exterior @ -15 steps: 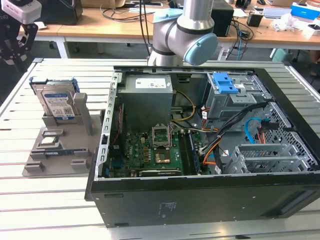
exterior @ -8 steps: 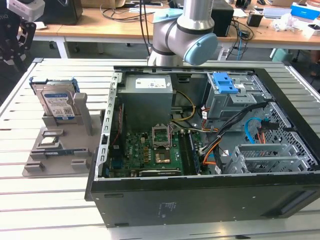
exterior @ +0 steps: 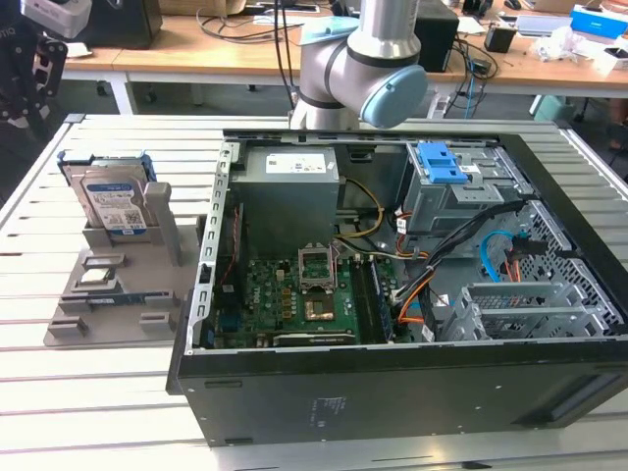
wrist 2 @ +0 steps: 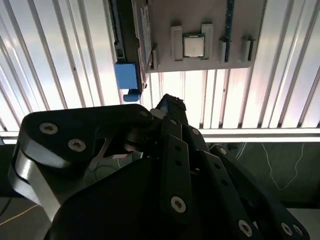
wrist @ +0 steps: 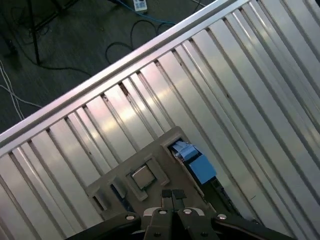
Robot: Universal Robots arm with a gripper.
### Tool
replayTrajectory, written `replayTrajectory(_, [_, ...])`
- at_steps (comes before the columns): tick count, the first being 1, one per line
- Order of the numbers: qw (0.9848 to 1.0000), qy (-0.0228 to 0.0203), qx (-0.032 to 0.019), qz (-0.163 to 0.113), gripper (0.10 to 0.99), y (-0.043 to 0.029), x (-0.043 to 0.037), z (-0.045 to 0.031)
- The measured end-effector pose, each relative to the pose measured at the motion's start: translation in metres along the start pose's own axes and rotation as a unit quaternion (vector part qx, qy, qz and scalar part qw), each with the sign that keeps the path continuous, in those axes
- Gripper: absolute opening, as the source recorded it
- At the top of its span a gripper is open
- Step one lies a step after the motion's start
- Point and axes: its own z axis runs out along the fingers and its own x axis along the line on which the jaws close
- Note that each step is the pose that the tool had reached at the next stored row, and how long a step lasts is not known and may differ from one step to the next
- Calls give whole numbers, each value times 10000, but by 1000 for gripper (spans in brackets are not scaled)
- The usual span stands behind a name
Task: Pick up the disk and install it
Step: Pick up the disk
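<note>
We see our arm (exterior: 339, 74), silver-grey tubes with a pale blue joint cap (exterior: 394, 98), and our matte black claw (wrist: 172, 194), its links studded with silver screws (wrist 2: 178, 203).

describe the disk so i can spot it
At the exterior view's left, beside the open black computer case, sits a grey plastic stand. The flat silver metal disk stands upright at its back, the only item there with blue rails and a white-and-blue label.

No legible print, even disk (exterior: 114, 202) label.
</note>
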Motion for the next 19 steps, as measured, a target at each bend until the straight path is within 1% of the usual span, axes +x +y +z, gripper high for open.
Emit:
replayTrajectory(2, [9998,10,-5,-218,106,0,0,0])
replayTrajectory(4, [9989,21,-11,-471,106,0,0,0])
replayTrajectory(5, [9986,23,-12,-523,106,0,0,0])
replayTrajectory(6, [9982,27,-14,-600,106,0,0,0])
replayTrajectory(7, [9974,32,-17,-725,106,0,0,0])
replayTrajectory(9, [9962,39,-20,-875,106,0,0,0])
replayTrajectory(10, [9946,46,-24,-1037,106,0,0,0])
replayTrajectory(12, [9928,53,-28,-1197,106,0,0,0])
replayTrajectory(13, [9912,59,-31,-1321,106,0,0,0])
replayTrajectory(15, [9891,66,-34,-1473,106,0,0,0])
replayTrajectory(16, [9869,72,-37,-1612,106,0,0,0])
replayTrajectory(18, [9837,81,-42,-1798,106,0,0,0])
replayTrajectory(19, [9824,83,-43,-1867,106,0,0,0])
